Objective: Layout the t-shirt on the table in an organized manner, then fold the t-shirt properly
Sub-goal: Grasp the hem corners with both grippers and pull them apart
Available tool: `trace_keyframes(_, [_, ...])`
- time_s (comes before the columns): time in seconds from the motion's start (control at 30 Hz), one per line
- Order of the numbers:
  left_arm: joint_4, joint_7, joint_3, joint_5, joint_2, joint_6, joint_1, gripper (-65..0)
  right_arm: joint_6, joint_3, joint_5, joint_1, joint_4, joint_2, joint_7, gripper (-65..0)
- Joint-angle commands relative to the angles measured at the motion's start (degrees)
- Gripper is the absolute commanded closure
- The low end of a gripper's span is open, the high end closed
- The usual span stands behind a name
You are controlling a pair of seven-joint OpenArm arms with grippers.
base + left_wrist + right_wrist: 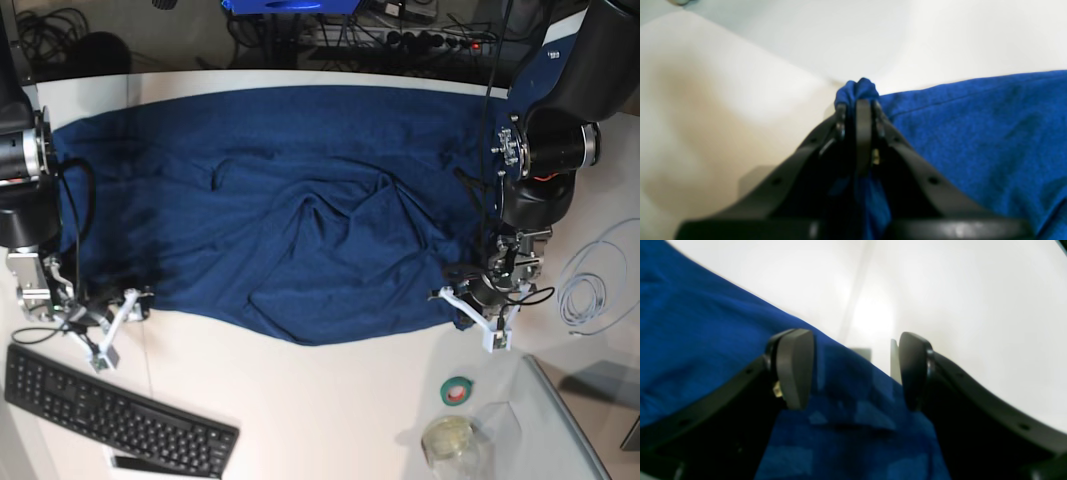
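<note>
Pinching a small bunch of blue cloth, the left gripper [858, 103] has its jaws clenched on a corner of the t-shirt [290, 210], the fabric puckering out past the tips. That grip looks like the anchor for pulling the hem taut. The right gripper [853, 370] has its jaws released and set wide, one dark rounded pad [795, 368] over the cloth and the other over bare white surface, so the shirt's edge runs between them; it seems lined up to take the matching corner.

Outward from there, the t-shirt lies spread across the table [330, 400], wide side to side, with soft ridges and a rumpled hollow near its middle. The knit looks matte and limp, bright blue close up, navy from the base view. The table is smooth, white and faintly glossy.

Near the front edge sit a black keyboard [115, 420], a green tape roll [457, 390] and a coiled pale cable [590, 290].
</note>
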Motion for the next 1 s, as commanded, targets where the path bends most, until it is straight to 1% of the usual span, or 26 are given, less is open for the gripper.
trace_keyframes(0.0, [0.9,-1.4,0.0,-0.1,-0.2,-0.1,-1.9,0.0,0.0,0.3,0.5,1.7,0.7,0.2,1.2,-38.3])
trace_keyframes(0.23, [1.0,-1.4,0.0,-0.1,0.0,-0.1,-2.0,0.0,-0.1,0.3,0.5,1.1,0.6,-0.2,1.5,-38.1])
trace_keyframes(0.33, [1.0,-1.4,0.0,-0.1,0.0,-0.1,-1.9,0.0,-0.2,0.2,0.5,-0.1,0.4,-0.1,4.1,-38.0])
trace_keyframes(0.43, [1.0,-1.4,0.0,-0.1,0.0,-0.1,-1.9,0.0,-0.2,-0.1,0.5,-0.1,-3.4,-0.1,5.1,-37.7])
trace_keyframes(0.57, [1.0,-1.4,0.0,-0.1,0.0,-0.1,-1.9,0.0,-0.2,0.2,0.5,-0.1,-5.4,-0.1,8.6,-37.2])
trace_keyframes(0.6, [1.0,-1.4,0.0,-0.1,0.0,-0.1,-1.9,0.0,-0.2,0.4,0.6,-0.1,-5.4,-0.1,9.1,-35.0])
trace_keyframes(0.63, [1.0,-1.4,0.0,-0.1,0.0,-0.1,-1.8,0.0,-0.3,0.4,0.6,-0.1,-5.4,-0.1,9.4,-31.1])
trace_keyframes(0.67, [1.0,-1.4,0.0,-0.1,0.0,-0.1,-1.8,0.0,-0.3,0.4,0.6,-0.1,-5.2,-0.1,9.5,-26.0])
trace_keyframes(0.7, [1.0,-1.4,0.0,-0.1,0.0,-0.1,-1.8,0.0,-0.3,0.4,0.6,-0.1,-5.0,-0.1,9.8,-19.4])
trace_keyframes(0.73, [1.0,-1.4,0.0,-0.1,0.0,-0.1,-1.8,0.0,-0.3,0.4,0.6,-0.1,-5.0,-0.1,9.8,-14.7])
trace_keyframes(0.77, [1.0,-1.4,0.0,-0.1,0.0,-0.1,-1.8,0.0,-0.3,0.4,0.6,-0.1,-5.0,-0.1,9.8,-12.3])
trace_keyframes(0.9, [1.0,-1.4,-0.1,-0.3,0.1,-0.1,-2.0,0.0,-0.3,0.4,0.6,-0.7,-1.5,0.3,9.8,-10.1])
trace_keyframes(0.97, [1.1,-1.4,-0.2,-0.5,0.1,-0.1,-2.1,0.0,-0.3,1.0,0.6,-1.6,0.2,0.4,9.8,-3.9])
